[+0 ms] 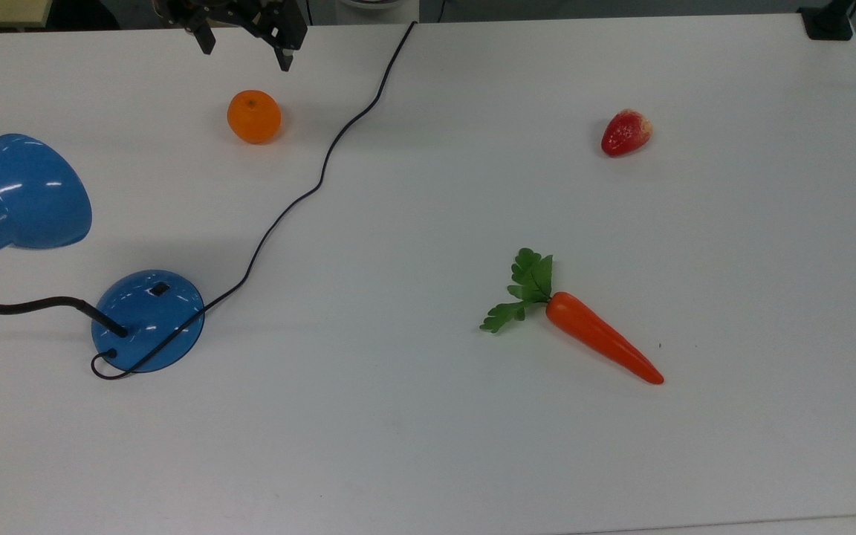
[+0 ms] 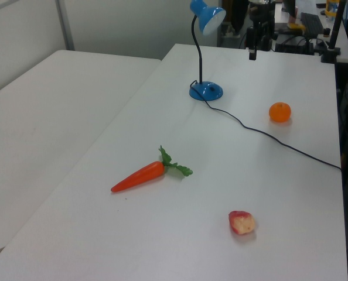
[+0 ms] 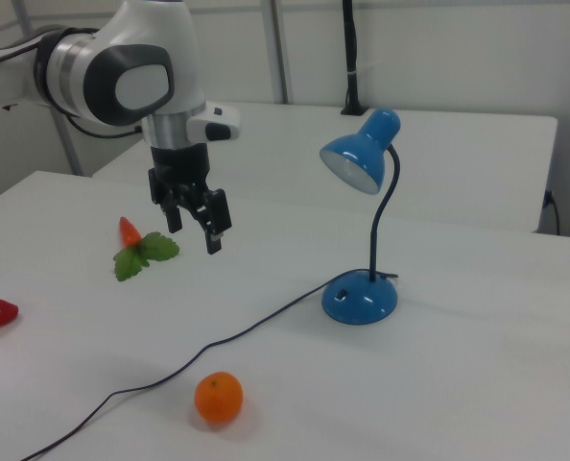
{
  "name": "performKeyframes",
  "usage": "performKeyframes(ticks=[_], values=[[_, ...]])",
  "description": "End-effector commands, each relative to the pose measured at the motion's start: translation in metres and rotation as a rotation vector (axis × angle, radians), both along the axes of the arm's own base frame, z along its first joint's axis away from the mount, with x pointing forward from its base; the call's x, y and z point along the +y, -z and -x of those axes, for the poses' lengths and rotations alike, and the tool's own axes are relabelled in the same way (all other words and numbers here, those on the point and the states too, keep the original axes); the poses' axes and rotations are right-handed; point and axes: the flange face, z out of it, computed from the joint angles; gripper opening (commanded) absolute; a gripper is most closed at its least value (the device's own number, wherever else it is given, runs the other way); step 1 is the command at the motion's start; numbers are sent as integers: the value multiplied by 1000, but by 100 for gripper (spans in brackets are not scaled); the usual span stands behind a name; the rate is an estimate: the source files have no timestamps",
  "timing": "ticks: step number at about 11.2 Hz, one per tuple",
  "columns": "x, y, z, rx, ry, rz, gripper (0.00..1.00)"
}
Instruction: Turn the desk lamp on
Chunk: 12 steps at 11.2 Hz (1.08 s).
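**Top view first: claw far from the switch**

Top view: the claw [image 1: 246,50] hung open and empty at the desk's [image 1: 428,446] far edge, above the orange [image 1: 253,117]. The lamp [image 1: 147,319] stood at the top view's left, its switch [image 1: 159,288] small; a slightly off press could slide the base.

Left view: the cord [image 2: 262,132] trailed across the desk and could snag.

Right view: the shade [image 3: 359,154] overhung the base, risking a knock.

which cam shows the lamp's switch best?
Top view: the switch is a distinct black rectangle on top of the desk lamp's blue base. Right view shows it as a small dark spot; left view gives just the base, switch too small to tell.
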Motion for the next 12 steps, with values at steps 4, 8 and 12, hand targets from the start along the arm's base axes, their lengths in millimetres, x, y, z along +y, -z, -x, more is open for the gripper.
performKeyframes(ticks=[4,8,12], values=[[0,-11,6,9,0,6,100],[-3,-10,6,7,2,-9,100],[-7,-8,6,11,7,-9,96]])
